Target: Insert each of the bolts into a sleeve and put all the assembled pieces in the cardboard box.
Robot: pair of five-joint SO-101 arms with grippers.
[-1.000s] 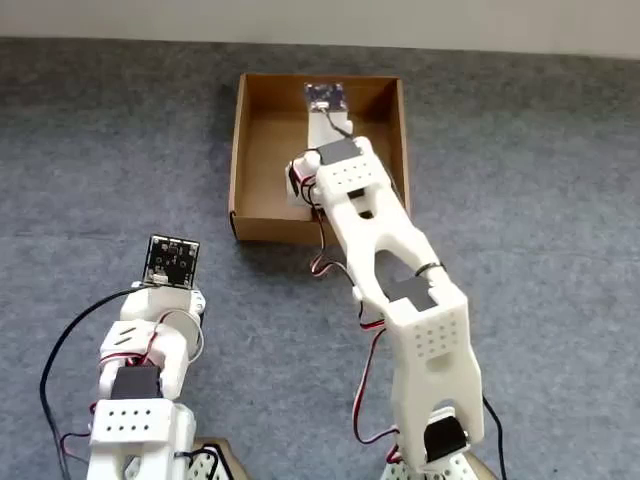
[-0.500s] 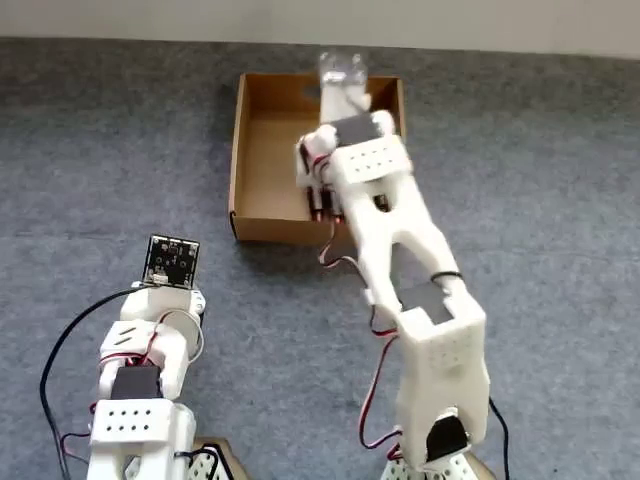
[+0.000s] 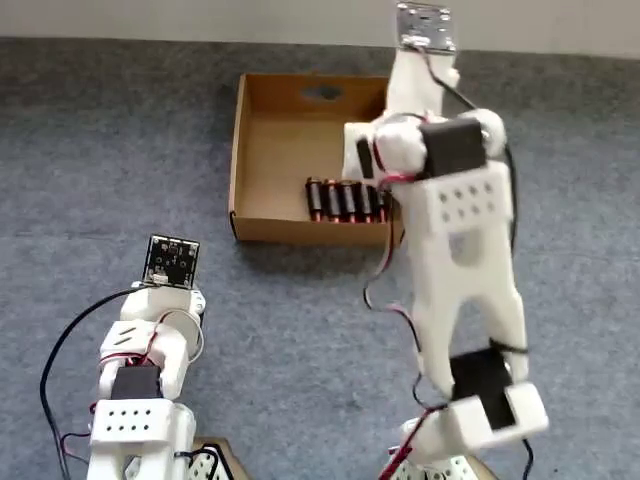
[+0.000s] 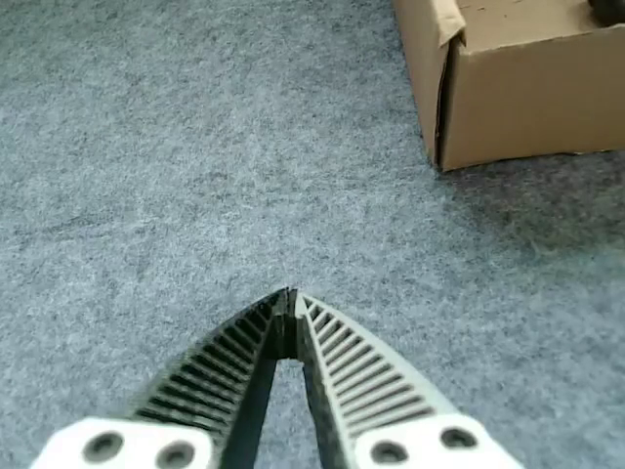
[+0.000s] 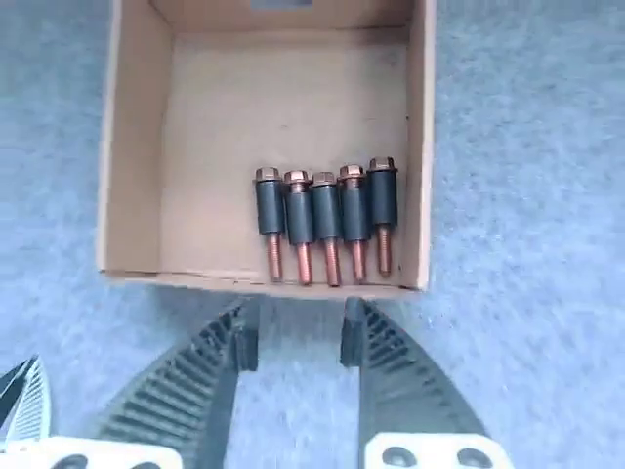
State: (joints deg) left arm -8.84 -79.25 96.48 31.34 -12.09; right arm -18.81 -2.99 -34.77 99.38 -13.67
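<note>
We see a table [image 3: 120, 130] covered all over in grey, carpet-like felt. Directly on it sits one open-topped box [image 3: 236, 150] of brown cardboard, flat on its bottom, toward the far side, close to the pale strip [image 3: 200, 20] beyond the felt.

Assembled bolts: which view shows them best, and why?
The right wrist view: all five assembled bolts lie unobstructed in a row. In the high view the right arm covers the row's end. The left wrist view faces the cardboard box from outside.
</note>
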